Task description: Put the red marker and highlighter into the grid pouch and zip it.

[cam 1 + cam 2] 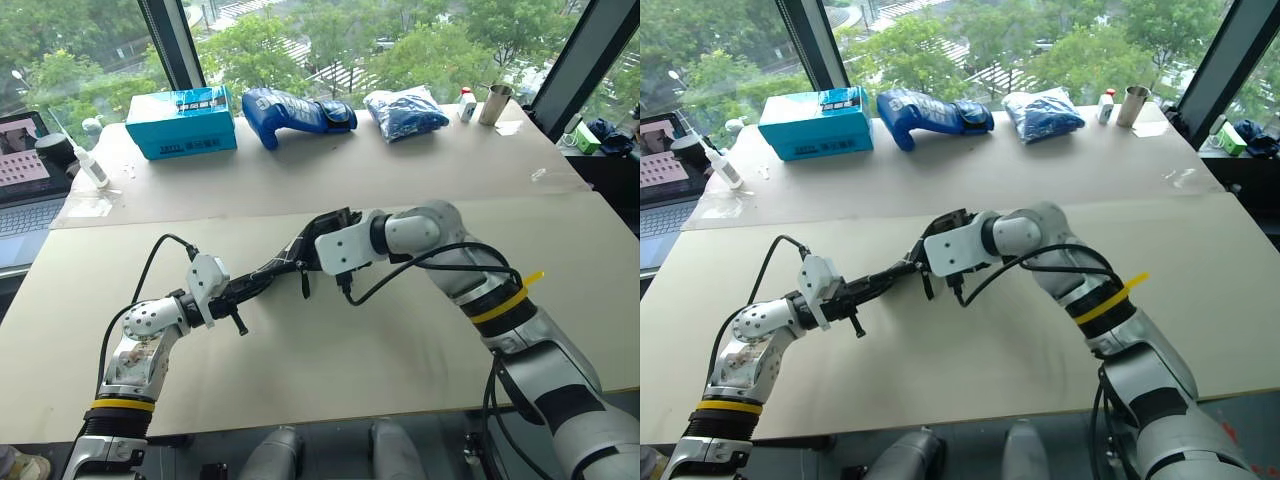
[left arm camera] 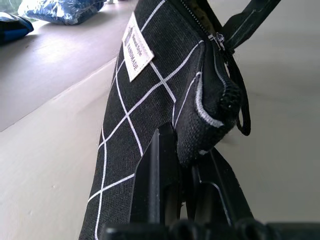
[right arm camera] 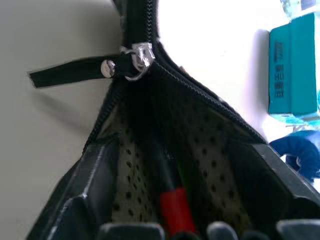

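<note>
A beige table [image 1: 330,370] is seen below the window, with a teal box [image 1: 182,122] at its far edge. The grid pouch [image 1: 275,270] is held above the tabletop between the two arms. One end of it is pinched by the clenched fingers of the left gripper [image 2: 187,175]. The right gripper [image 1: 322,228] is placed at the pouch's open mouth, its fingers spread apart. The red marker [image 3: 175,210] is seen inside the pouch, below the zipper pull [image 3: 131,62].

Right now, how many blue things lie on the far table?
3: a teal box at the left, a blue glove in the middle, a blue plastic bag at the right. Others may be hidden.
</note>
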